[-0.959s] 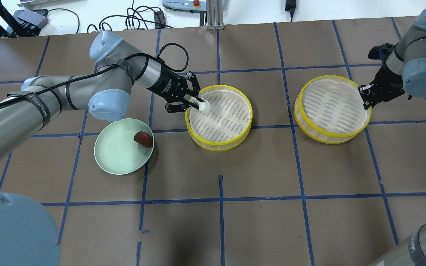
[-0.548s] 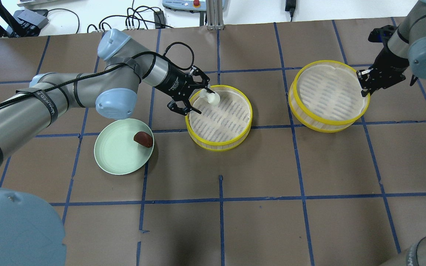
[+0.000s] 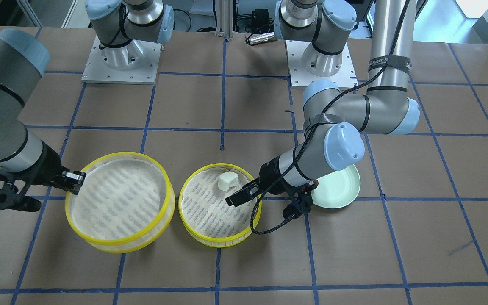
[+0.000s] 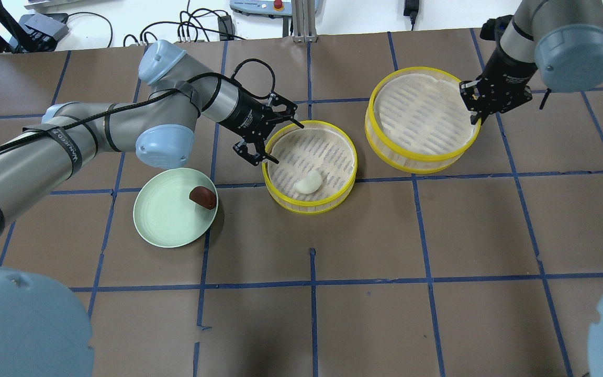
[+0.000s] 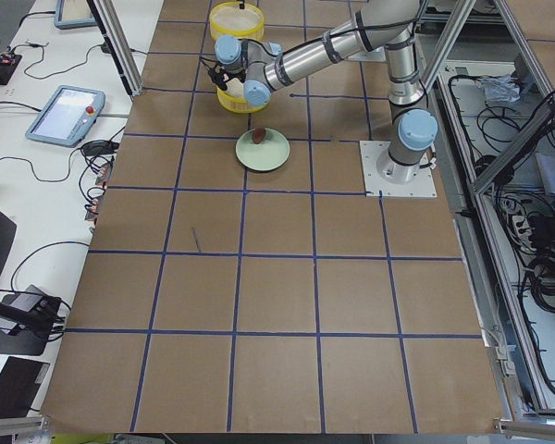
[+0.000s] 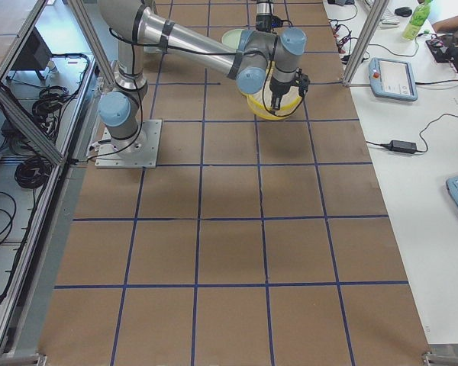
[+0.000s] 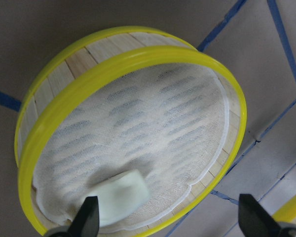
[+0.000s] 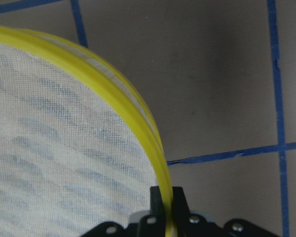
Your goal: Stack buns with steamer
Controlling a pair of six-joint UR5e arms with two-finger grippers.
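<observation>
Lifted above the brown counter [image 4: 364, 235], the right steamer basket [image 4: 422, 118] is pinched at its right rim by the closed fingers of the right hand [image 4: 474, 116], with the left steamer basket [image 4: 327, 152] just beside it. The pale green plate [image 4: 168, 217] lies left of both, and the left hand [image 4: 287, 144] hovers at the far-left rim of the left steamer basket, spread wide and empty. The white bun [image 4: 308, 183] lies inside that basket by its near rim; the reddish-brown bun [image 4: 203, 197] sits at the plate's right edge.

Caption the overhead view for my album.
White bun lies in one steamer basket; right end effector grips second basket rim.
</observation>
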